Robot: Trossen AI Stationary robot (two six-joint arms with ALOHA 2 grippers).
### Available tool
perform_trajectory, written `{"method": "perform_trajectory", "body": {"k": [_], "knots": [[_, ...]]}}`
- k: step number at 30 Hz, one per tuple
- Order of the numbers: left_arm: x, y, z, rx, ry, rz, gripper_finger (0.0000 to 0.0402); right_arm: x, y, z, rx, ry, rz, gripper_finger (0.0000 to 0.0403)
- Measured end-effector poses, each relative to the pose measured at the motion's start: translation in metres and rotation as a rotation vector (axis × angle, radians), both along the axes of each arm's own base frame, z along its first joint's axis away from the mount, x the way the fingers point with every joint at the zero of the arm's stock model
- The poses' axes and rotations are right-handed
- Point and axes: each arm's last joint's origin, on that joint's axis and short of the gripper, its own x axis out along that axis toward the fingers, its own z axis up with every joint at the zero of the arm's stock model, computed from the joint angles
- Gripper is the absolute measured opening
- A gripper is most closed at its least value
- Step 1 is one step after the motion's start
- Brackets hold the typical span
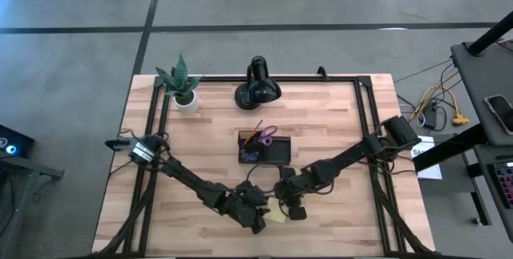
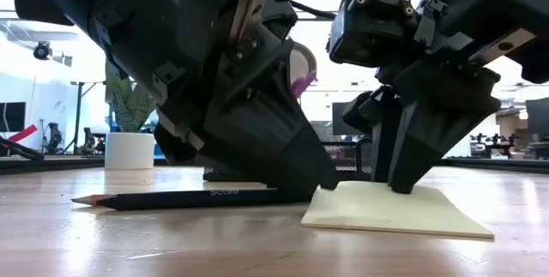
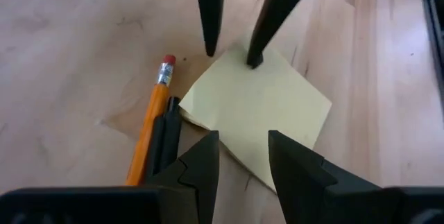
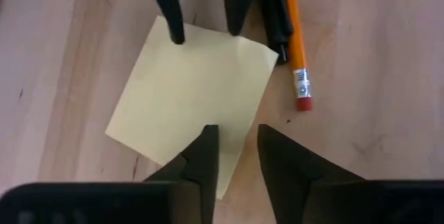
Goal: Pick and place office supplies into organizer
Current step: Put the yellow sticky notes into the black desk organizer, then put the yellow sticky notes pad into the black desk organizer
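Sticky-note pad (image 4: 191, 99) between both lowered claws, apparently touching.

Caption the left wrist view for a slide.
Both grippers meet over the yellow sticky-note pad, orange pencil and black pen alongside.

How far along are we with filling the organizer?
Done: scissors already stand in the organizer. In hand: both the left gripper and right gripper are down at opposite edges of the sticky pad, jaws apart, nothing lifted. Left: pad, pencil, pen.
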Motion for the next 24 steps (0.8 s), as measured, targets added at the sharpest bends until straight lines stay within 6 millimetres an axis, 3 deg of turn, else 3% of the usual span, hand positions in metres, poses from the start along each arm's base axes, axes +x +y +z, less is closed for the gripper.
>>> {"method": "perform_trajectory", "body": {"k": [8,14,24], "knots": [[0.002,0.005,0.0,0.04,0.0,-0.005,0.0106,0.0,0.0,0.0,-0.009,-0.006,0.023,0.0015],[0.001,0.007,0.006,0.084,0.008,-0.034,0.0106,0.003,0.001,0.007,-0.018,-0.02,0.04,0.0008],[-0.016,0.018,0.04,0.136,0.075,-0.024,0.0106,0.012,-0.007,0.066,-0.274,-0.085,0.026,0.0008]]}}
